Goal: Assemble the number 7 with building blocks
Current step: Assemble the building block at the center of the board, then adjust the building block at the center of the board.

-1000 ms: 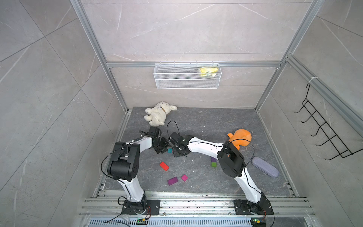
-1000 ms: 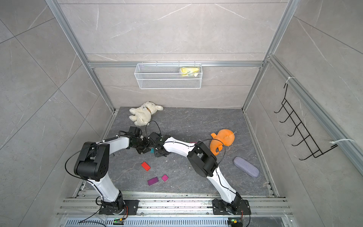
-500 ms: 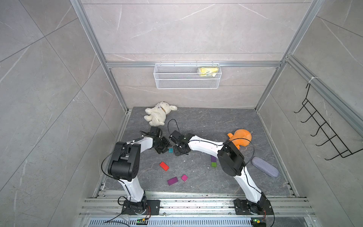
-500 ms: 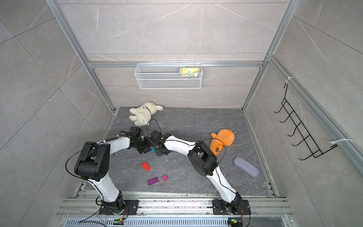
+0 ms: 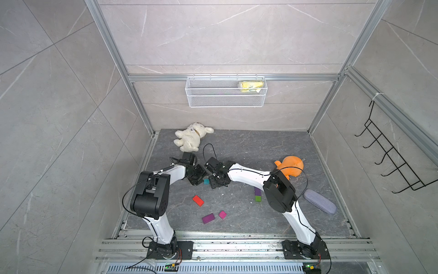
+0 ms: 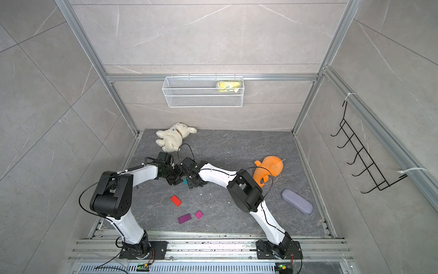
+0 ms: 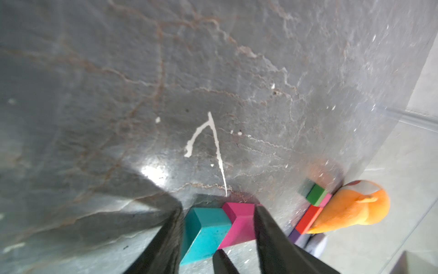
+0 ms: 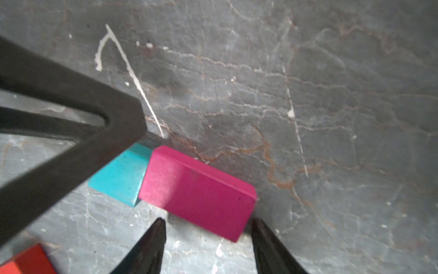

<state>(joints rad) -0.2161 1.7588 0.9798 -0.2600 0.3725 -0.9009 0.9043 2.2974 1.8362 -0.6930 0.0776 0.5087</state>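
Left arm [image 5: 166, 176] and right arm [image 5: 246, 176] reach low, meeting tip to tip a little left of the bench's [image 5: 248, 147] middle. Left gripper [image 7: 217, 208] fingers parted astride the teal block [image 7: 206, 233]; right gripper [image 8: 208, 220] fingers parted at the end of the adjoining magenta block [image 8: 196, 192].

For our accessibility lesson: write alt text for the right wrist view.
A magenta block lies on the grey marbled floor, a teal block touching one end. The right gripper hovers just short of it, jaws open.
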